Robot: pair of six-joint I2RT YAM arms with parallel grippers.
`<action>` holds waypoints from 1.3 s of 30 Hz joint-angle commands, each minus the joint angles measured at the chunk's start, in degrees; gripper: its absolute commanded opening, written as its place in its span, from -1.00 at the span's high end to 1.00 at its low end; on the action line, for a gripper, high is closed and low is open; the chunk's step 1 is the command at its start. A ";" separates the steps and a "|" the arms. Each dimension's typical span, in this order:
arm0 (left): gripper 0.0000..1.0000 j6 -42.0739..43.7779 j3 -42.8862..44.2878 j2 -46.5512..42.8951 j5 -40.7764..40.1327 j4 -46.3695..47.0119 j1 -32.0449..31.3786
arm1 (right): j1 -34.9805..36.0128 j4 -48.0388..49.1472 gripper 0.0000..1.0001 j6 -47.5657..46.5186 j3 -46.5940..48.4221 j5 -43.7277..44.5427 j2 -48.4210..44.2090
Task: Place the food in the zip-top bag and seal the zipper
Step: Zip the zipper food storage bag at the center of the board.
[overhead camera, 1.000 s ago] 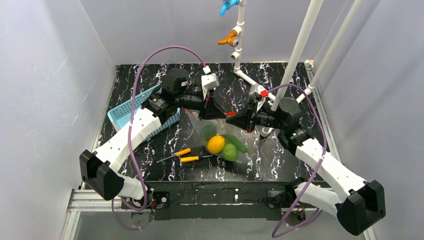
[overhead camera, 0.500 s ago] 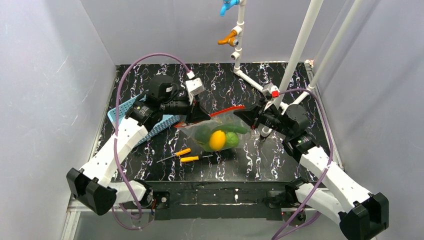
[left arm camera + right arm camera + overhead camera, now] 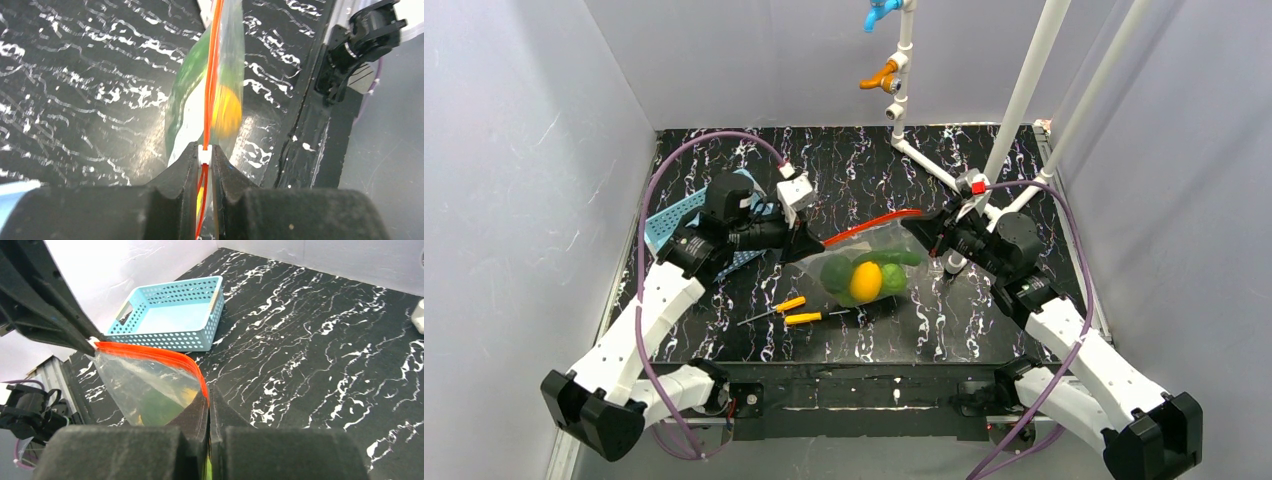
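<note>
Both zipper [image 3: 871, 220] ends pinched, left claw [image 3: 814, 245], right claw [image 3: 916, 223] closed tight; long axis left-right

You're working in a robot lab test cell. Plain pale panels [image 3: 514, 150] wall in a black marbled table [image 3: 864, 170]. Bare aluminium framing [image 3: 609, 400] runs along its near edge, and white pipes [image 3: 1024, 95] with coloured taps [image 3: 879, 75] stand far right.

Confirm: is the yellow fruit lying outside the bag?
No: in the top view the yellow fruit sits inside the zip-top bag, among the green pieces.
</note>
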 commanded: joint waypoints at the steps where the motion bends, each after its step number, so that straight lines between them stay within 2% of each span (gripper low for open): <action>1: 1.00 0.93 -3.60 -4.94 -6.59 -4.91 1.55 | -2.37 1.70 0.97 -1.49 -0.01 7.84 -1.39; 5: 1.00 0.15 -6.53 -7.71 -9.67 -4.54 2.13 | -2.52 1.84 0.97 -1.04 -0.53 8.58 -1.33; 9: 1.00 -1.28 -7.42 -8.95 -7.04 -2.44 2.24 | -2.52 2.53 0.97 -0.85 -0.74 7.32 -1.15; 14: 1.00 -0.14 -7.35 -9.70 -8.31 -5.83 2.24 | -2.61 1.88 0.97 -1.44 -1.31 9.57 -2.41; 30: 1.00 -0.92 -9.49 -11.68 -9.82 -6.69 2.24 | -2.57 0.30 0.97 -3.25 -0.44 9.31 -1.70; 31: 0.97 -1.46 -9.28 -11.34 -10.00 -6.64 2.24 | -2.53 0.30 0.97 -3.51 -0.30 8.79 -1.38; 34: 0.40 -4.80 -9.19 -10.27 -10.27 -4.72 2.24 | -1.04 -2.97 0.97 -5.88 3.43 6.60 1.80; 39: -0.18 -10.40 -11.07 -10.58 -12.75 1.04 2.24 | 2.22 -6.05 0.97 -7.78 6.56 11.99 6.13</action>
